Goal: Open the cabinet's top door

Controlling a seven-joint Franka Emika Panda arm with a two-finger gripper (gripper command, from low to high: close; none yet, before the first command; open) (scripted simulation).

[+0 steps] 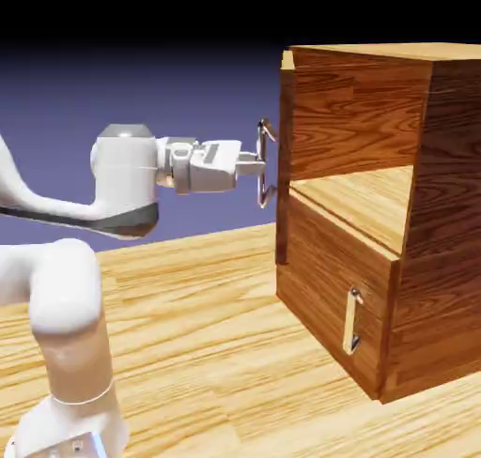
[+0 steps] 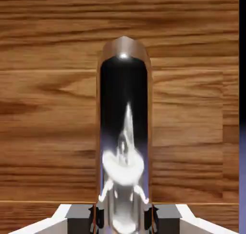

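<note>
Filling the hand view from six o'clock up past centre, the handle (image 2: 124, 132) of the top door (image 2: 48, 108) is a polished metal bar, and the gripper (image 2: 124, 217) is clamped right on it, grey fingers (image 2: 77, 216) pressed to either side. From the outside camera, the gripper (image 1: 252, 166) sits level at about ten o'clock of the cabinet (image 1: 442, 221), pinched on the middle of that handle (image 1: 266, 163).

And the door (image 1: 285, 156) is open already! It shows edge-on, swung out towards the arm, with the upper compartment bare behind it.

How will it handle? Rigid wood on a hinge, I'd say, so it should swing in an arc rather than slide, and the pull must follow that curve. The bar looks slick and shiny; a grip mid-bar, as now, seems the safest hold against slipping. The lower panel (image 1: 329, 287) at five o'clock stays shut, its small handle (image 1: 353, 320) untouched.
</note>
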